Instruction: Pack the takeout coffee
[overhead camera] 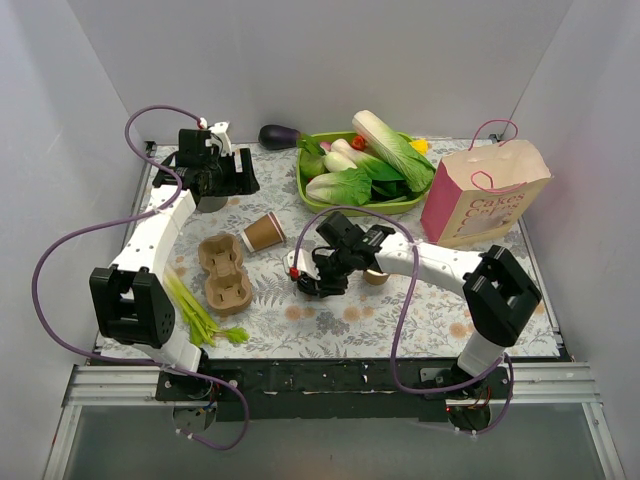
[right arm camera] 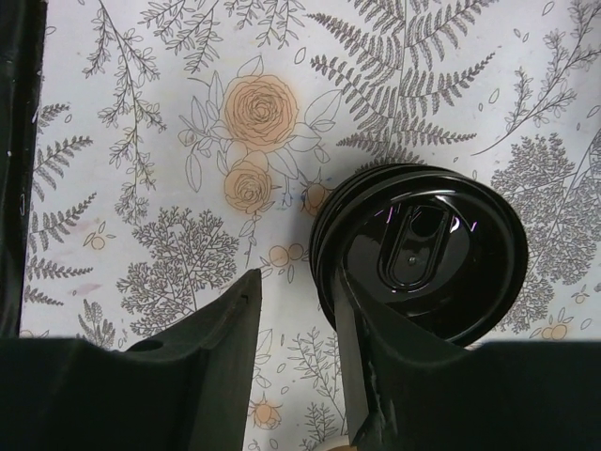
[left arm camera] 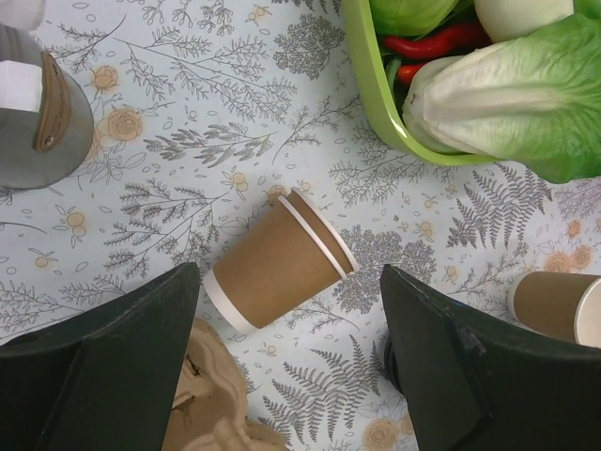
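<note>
White walls close in a table covered by a pale cloth printed with ferns and orange roses. A green tray of leafy vegetables and red peppers sits at the far middle, with a dark aubergine just left of it and a pink paper bag to its right. A brown pulp tray lies left of centre, its wells unfilled, and green stalks lie nearer and to its left.

One tan paper cup lies on its side on the cloth, between the pulp tray and the green tray. Its white-rimmed mouth points toward the green tray, and the double rim suggests two nested cups. A second tan cup lies further right, near the middle of the table, showing its pale inside. The right arm partly hides it in the top view.

The left gripper hangs at the far left beside a grey cup of white sticks. Its jaws are wide apart with nothing in them.

The right gripper is low over the middle of the cloth, jaws apart with only printed cloth between them. The black lids, apparently a short stack, lie flat just to its right. One finger crosses their near left edge; whether it touches them I cannot tell
</note>
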`<move>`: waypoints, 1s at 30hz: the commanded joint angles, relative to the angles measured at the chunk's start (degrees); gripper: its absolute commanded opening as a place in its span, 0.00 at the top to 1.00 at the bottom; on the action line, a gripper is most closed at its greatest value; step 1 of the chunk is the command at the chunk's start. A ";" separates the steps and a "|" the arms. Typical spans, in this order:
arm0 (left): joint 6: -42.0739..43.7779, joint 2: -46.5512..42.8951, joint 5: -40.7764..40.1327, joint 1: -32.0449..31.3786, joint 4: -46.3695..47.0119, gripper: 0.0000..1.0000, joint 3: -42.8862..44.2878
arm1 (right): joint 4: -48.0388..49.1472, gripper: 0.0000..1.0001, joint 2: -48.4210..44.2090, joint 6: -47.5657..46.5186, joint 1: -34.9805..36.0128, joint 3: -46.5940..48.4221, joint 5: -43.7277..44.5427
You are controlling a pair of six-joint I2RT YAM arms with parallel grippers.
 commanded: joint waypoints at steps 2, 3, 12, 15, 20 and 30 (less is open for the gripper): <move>0.80 -4.06 -0.14 0.52 -0.11 0.21 -0.95 | 5.35 0.55 -1.72 2.14 1.30 -0.86 3.28; 0.80 -4.06 -0.05 0.61 -0.11 0.21 -0.87 | 5.44 0.55 -1.81 2.14 1.39 -0.77 3.72; 0.53 -3.09 1.27 0.87 0.24 0.22 -0.69 | 6.15 0.55 0.12 2.93 1.47 -0.34 5.48; 0.62 -2.83 1.27 0.96 0.06 0.22 -0.34 | 5.97 0.55 1.00 3.11 1.47 0.45 5.31; 0.71 -2.65 1.36 0.96 -0.11 0.22 -0.34 | 4.74 0.55 1.53 2.84 1.56 1.07 3.46; 0.80 -2.65 1.53 0.96 -0.11 0.22 -0.69 | 4.22 0.64 3.81 3.46 1.47 2.74 4.78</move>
